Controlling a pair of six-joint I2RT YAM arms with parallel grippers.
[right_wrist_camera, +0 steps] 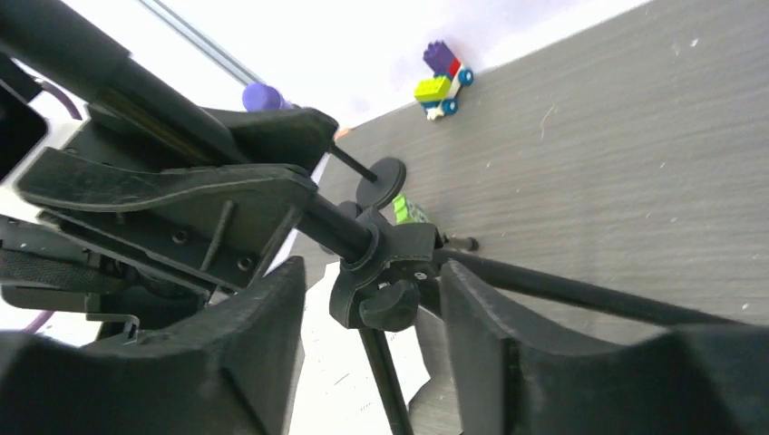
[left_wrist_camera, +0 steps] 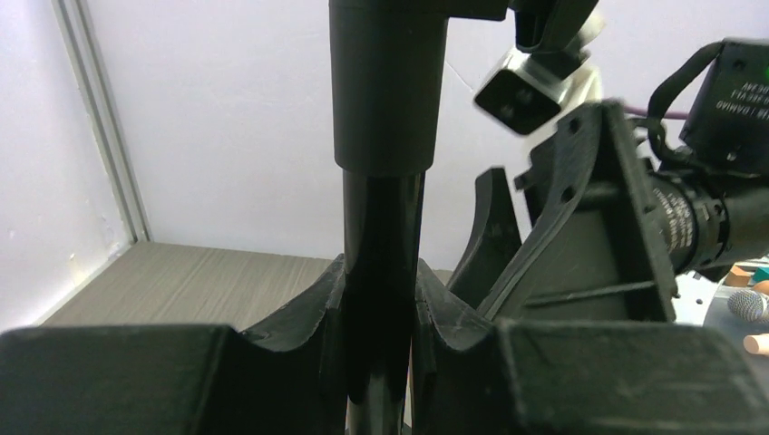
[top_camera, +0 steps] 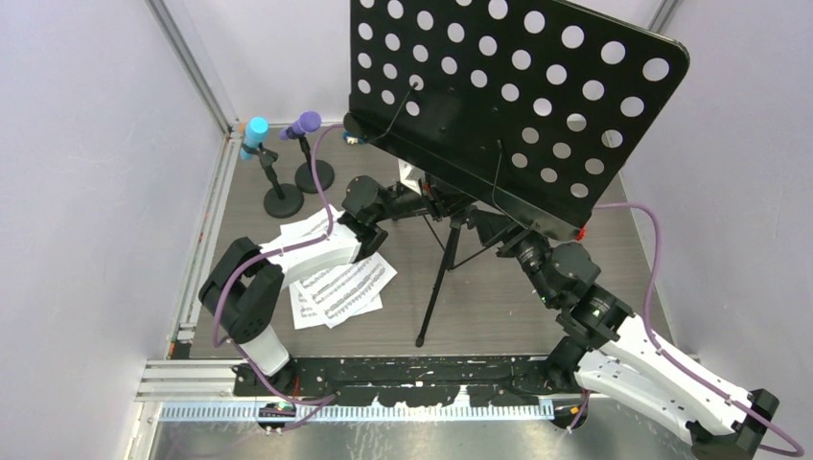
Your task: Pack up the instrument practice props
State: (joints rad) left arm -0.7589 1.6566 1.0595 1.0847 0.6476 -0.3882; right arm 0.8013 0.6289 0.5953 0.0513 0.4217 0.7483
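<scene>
1. My left fingers (left_wrist_camera: 290, 326) are pinching the pole (left_wrist_camera: 381, 227) of the music stand. The black tube runs upright between them, and both inner faces press against it.
2. My right fingers (right_wrist_camera: 258, 349) stand spread, one on each side of the clamp collar (right_wrist_camera: 385, 272) where the tripod legs meet the pole. There is a clear gap on one side. On the other the view is too tight, and I cannot tell whether that finger touches the collar.
3. From above, both arms reach in under the rack, the left from the left side and the right from the right. Their wrists are close together at the pole.
4. The music stand (top_camera: 508, 96) is up on its tripod in the middle of the table (top_camera: 575, 316). Its black perforated rack is tilted and overhangs both wrists. One tripod leg (top_camera: 436, 287) slants down toward the near edge.
5. The sheet music (top_camera: 345, 287) lies flat on the table to the left of the tripod. The pages overlap, and part of them is hidden under my left arm.
6. The cyan microphone (top_camera: 255, 132) and the purple microphone (top_camera: 305, 124) each sit in one of the mic holders (top_camera: 284, 201) at the far left corner, with the round bases just beside each other.
7. In the right wrist view, some toy bricks (right_wrist_camera: 442, 83) sit on the table by the wall, well apart from the tripod.
</scene>
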